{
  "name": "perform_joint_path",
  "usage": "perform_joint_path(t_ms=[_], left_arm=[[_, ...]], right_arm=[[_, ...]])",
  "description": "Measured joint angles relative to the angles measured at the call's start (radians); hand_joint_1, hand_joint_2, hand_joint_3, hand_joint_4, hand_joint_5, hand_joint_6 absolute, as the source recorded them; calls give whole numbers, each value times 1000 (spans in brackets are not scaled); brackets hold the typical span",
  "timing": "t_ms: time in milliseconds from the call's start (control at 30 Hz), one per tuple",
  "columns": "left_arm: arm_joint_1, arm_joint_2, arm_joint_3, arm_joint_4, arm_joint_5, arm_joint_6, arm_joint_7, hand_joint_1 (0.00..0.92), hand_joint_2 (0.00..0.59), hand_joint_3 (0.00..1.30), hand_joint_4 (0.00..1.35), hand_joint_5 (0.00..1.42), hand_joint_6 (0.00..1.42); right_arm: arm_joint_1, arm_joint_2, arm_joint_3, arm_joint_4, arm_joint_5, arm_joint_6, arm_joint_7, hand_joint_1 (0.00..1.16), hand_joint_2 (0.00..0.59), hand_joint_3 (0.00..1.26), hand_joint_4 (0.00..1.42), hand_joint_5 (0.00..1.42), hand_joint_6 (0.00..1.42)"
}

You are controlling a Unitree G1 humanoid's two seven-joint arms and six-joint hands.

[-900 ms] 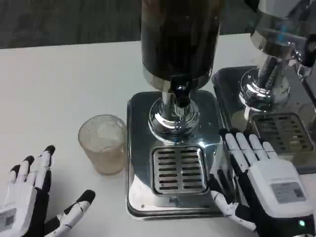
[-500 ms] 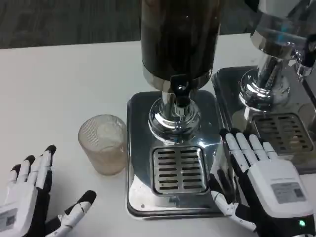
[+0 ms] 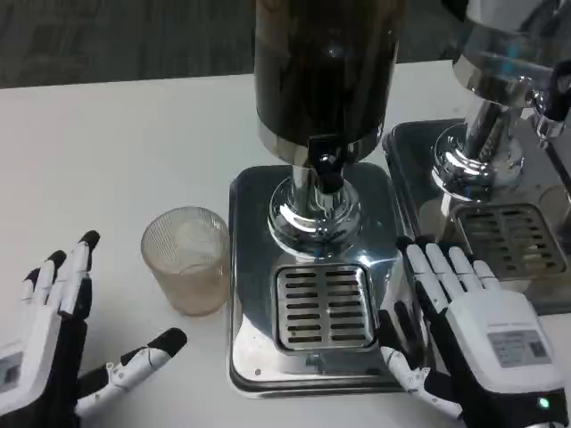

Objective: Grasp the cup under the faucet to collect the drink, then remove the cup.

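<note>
My left hand (image 3: 45,357) hovers low over the bench (image 3: 116,143), its fingers (image 3: 67,272) released and spread, pointing away from me, the thumb reaching out toward the right. Nothing is in them. Just beyond that thumb, apart from it, stands the cup (image 3: 187,259): a ribbed, clear tumbler, upright on the bench, beside the left edge of the dispenser's base and not on it.

My right hand (image 3: 473,339) is also released, its fingers (image 3: 437,267) straight and a little apart, holding nothing. It sits at the right edge of the shiny steel base (image 3: 254,267), thumb down near the front right corner; whether the fingers touch the metal I cannot tell.

On that base lies a slotted drip grate (image 3: 326,308), bare. Above it hangs the black faucet (image 3: 327,169), fixed to the foot of a tall dark drink dispenser (image 3: 326,71). The cup is left of the grate, not under the faucet.

To the right stands a second dispenser (image 3: 500,71) with its own grate (image 3: 513,236).
</note>
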Motion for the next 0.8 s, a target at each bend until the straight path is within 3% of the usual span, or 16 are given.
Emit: perform_joint_path(t_ms=[333, 500, 800], left_arm=[[-162, 33, 0, 292, -63, -170, 10, 0, 0, 0, 0, 0, 0], [-276, 32, -41, 455, -64, -253, 19, 0, 0, 0, 0, 0, 0], [-380, 32, -108, 593, -57, -308, 35, 0, 0, 0, 0, 0, 0]], right_arm=[[12, 43, 11, -2, -26, 32, -1, 213, 427, 3, 0, 0, 48], [14, 52, 15, -3, -33, 42, -2, 213, 426, 3, 0, 0, 49], [24, 65, 19, -25, -50, 56, -2, 212, 414, 3, 0, 0, 49]])
